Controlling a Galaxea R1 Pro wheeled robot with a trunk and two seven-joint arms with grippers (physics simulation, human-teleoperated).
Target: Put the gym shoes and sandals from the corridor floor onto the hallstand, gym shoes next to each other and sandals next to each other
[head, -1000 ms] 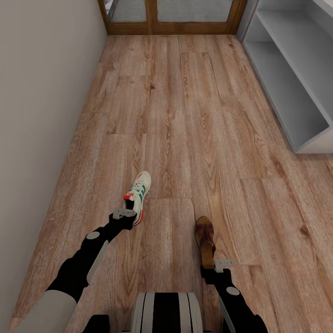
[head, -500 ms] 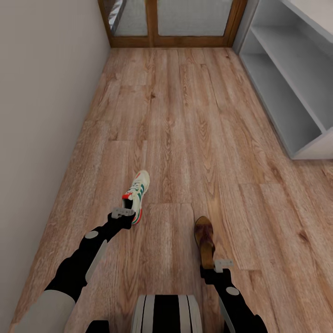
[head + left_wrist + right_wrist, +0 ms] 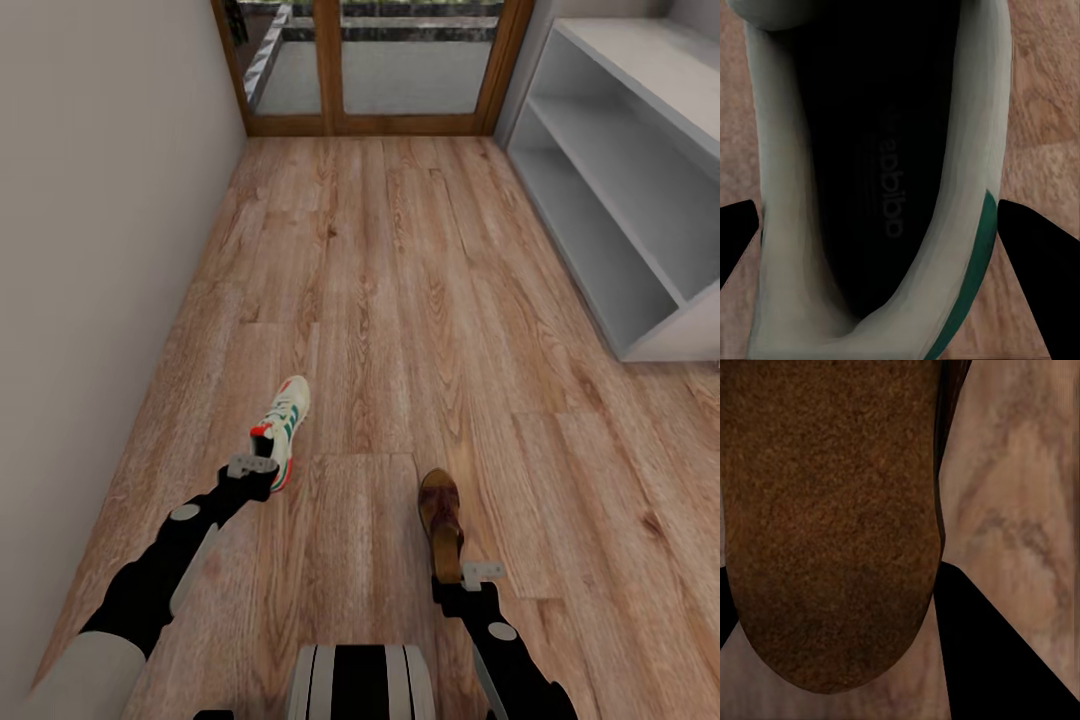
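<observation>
Carrying is the step in hand, as I judge it: from my head view I hold one gym shoe (image 3: 279, 428) at the end of my left gripper (image 3: 251, 466), lower left of centre in the frame, toe pointing up the picture, and one sandal (image 3: 441, 523) at my right gripper (image 3: 480, 573), lower right of centre. Both arms reach forward, black forearms rising from the bottom edge either side of my trunk, the left one angled in from the lower left corner. The hallstand (image 3: 640, 190) stands at the upper right, its pale shelves bare where I can see them, well apart from both hands across the corridor floor (image 3: 400, 300), and a wood-framed door (image 3: 370, 70) closes the top of the frame. Next I reckon I must turn toward that rack and bring both loads over a shelf. From my left wrist view the shoe's (image 3: 870, 187) dark insole and white collar sit between my two dark fingertips (image 3: 1039, 262), which press at its sides, so I am clamped on its heel. From my right wrist view the sandal's (image 3: 825, 510) brown footbed lies against a dark finger (image 3: 982, 652); the grip looks closed on it, though the contact itself is hidden
</observation>
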